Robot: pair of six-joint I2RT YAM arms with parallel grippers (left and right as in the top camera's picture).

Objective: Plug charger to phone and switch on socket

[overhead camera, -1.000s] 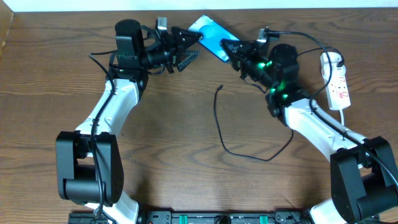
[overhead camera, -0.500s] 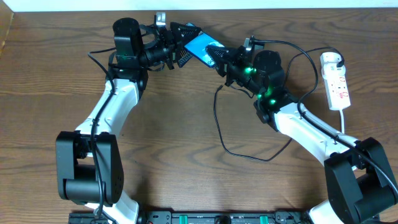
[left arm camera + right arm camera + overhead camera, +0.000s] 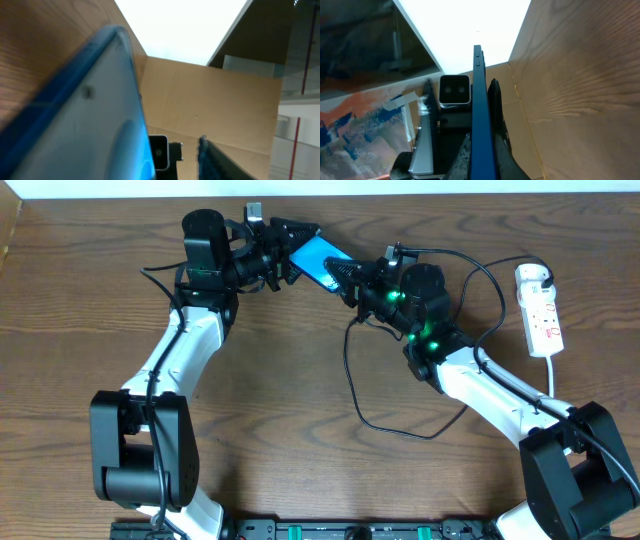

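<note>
The phone [image 3: 314,256], screen bright blue, is held above the table's back edge between both grippers. My right gripper [image 3: 346,276] is shut on its right end; in the right wrist view the phone [image 3: 479,100] stands edge-on between the two fingers [image 3: 480,157]. My left gripper [image 3: 292,252] is open around the phone's left end; in the left wrist view the phone [image 3: 75,125] fills the left side, with a gap to the one visible finger [image 3: 212,160]. The charger cable [image 3: 348,370] lies loose on the table, its small tip [image 3: 357,320] below the phone. The white socket [image 3: 541,312] lies at the far right.
The cable loops across mid-table [image 3: 410,432] and rises along my right arm towards the socket, where a black plug [image 3: 534,275] sits at the far end. The table's back edge [image 3: 450,196] runs just behind the phone.
My right gripper has carried the phone left and slightly forward, towards my left gripper. The phone's left end now sits between the left gripper's fingers. The left arm barely moved.
</note>
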